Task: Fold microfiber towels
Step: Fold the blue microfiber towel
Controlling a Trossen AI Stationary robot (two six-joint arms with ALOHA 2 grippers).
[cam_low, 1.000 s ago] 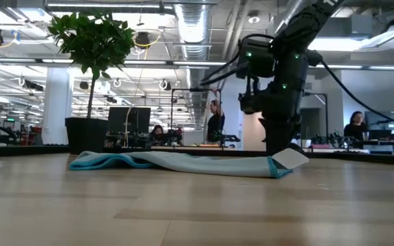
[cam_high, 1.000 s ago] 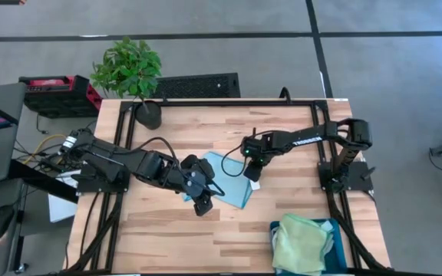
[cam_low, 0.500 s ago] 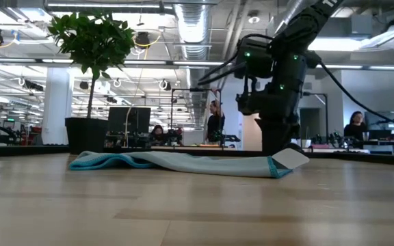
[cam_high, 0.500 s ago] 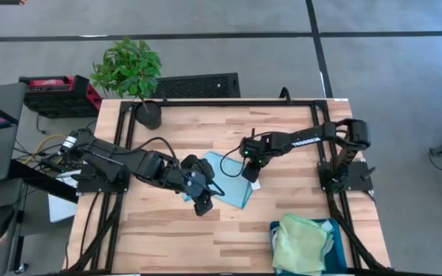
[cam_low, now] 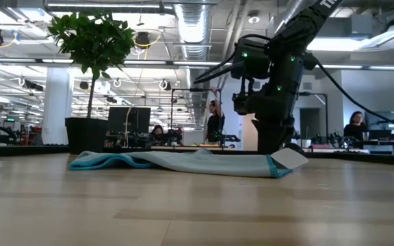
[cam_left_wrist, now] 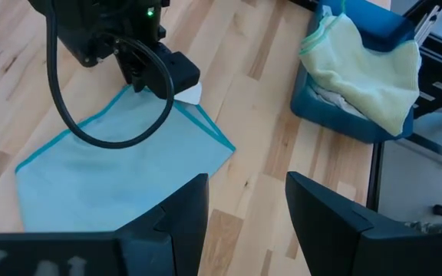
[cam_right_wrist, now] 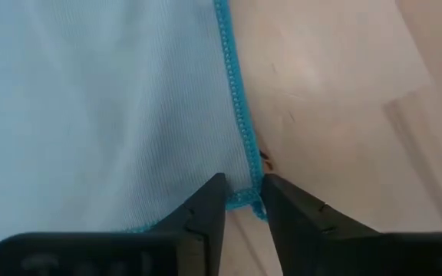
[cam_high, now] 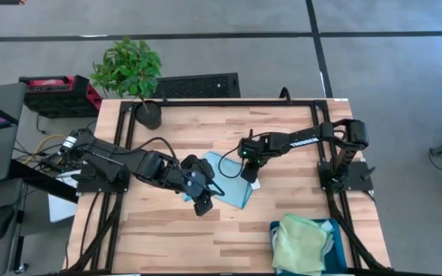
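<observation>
A light blue towel [cam_high: 227, 181] with a teal hem lies flat on the table's middle; it also shows in the low view [cam_low: 176, 162]. My right gripper [cam_high: 249, 170] points down at the towel's right corner [cam_right_wrist: 253, 201]. Its fingers stand a narrow gap apart, one over the cloth and one over bare wood. A white tag [cam_high: 253, 185] sticks out at that corner. My left gripper [cam_high: 203, 205] hovers open and empty over the towel's near left part [cam_left_wrist: 121, 165]. A pale green towel [cam_high: 301, 241] lies on top of the bin. My right gripper comes from above, pointing down, with its fingertips [cam_right_wrist: 219, 184] on either side of the hem [cam_right_wrist: 240, 130] near the towel's corner. The cloth between them looks flat. I cannot tell whether the tips touch the cloth.
A dark teal bin [cam_high: 336, 228] with towels stands at the near right corner and shows in the left wrist view [cam_left_wrist: 359, 115]. A potted plant [cam_high: 133, 73] stands at the far left. Bare wood lies along the table's near side.
My right gripper has shifted a little toward the table's left, staying low at the towel's corner. A small ridge has risen in the middle of the towel in the low view.
</observation>
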